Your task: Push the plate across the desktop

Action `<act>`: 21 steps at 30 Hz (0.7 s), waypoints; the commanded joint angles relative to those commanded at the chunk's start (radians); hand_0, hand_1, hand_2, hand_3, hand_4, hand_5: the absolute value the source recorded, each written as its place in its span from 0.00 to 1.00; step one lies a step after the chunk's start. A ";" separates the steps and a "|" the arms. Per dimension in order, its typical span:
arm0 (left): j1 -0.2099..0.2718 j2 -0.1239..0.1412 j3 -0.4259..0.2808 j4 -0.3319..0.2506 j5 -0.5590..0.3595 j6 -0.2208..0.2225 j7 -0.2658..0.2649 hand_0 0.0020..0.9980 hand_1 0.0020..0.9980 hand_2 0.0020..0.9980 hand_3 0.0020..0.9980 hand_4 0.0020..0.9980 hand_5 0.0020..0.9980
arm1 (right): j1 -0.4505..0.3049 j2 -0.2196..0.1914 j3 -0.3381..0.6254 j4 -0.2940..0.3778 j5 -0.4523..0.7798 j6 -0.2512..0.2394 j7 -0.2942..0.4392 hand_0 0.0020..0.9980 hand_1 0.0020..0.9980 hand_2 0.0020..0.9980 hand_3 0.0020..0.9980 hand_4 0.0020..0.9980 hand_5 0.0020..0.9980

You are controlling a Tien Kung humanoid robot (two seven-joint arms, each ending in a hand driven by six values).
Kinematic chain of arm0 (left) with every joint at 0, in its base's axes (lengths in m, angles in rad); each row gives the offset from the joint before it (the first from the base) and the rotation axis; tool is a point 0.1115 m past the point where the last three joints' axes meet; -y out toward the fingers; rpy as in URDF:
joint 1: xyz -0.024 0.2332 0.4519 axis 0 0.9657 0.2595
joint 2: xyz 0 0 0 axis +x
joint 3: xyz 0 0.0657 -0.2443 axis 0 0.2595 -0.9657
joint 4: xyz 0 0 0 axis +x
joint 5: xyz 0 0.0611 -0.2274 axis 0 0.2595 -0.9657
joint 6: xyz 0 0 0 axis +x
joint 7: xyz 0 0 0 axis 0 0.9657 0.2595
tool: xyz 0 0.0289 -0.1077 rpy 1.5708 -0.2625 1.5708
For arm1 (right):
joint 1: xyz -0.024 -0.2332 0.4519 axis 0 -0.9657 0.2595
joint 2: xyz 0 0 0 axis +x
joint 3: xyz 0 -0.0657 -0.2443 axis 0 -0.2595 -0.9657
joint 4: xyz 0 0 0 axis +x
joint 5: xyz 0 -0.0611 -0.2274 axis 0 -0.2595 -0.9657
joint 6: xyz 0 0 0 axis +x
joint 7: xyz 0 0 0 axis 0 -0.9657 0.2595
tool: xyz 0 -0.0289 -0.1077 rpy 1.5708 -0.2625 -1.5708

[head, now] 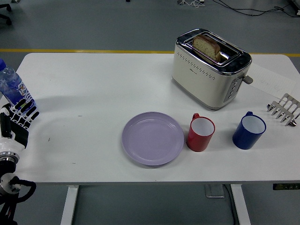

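The left robot hand (pixel 19 118) hangs at the counter's (pixel 84 89) left edge beside a water bottle (pixel 13 86), fingers loosely spread, holding nothing, well apart from the purple plate (pixel 153 138). The plate lies flat near the front edge, just left of the red mug (pixel 201 133), leaving bare surface leftward for a push.

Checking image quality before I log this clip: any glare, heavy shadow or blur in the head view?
Head view: lighting even and soft, focus sharp throughout; mild highlights on the toaster chrome; a faint broad shadow on the table near the bottle; the purple plate shows no glare; left robot hand is cropped at the frame edge.
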 joint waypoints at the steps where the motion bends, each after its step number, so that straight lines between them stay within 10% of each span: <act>1: 0.000 0.000 0.002 0.000 0.001 -0.002 0.002 0.67 0.68 0.67 0.63 0.49 0.94 | 0.000 0.000 0.000 0.000 0.000 0.000 0.000 0.53 0.50 0.60 0.55 0.25 0.20; 21: 0.000 0.002 0.009 0.007 -0.008 0.000 -0.001 0.67 0.69 0.67 0.63 0.50 0.94 | 0.004 0.000 -0.007 0.000 0.004 -0.002 -0.002 0.53 0.50 0.60 0.55 0.25 0.20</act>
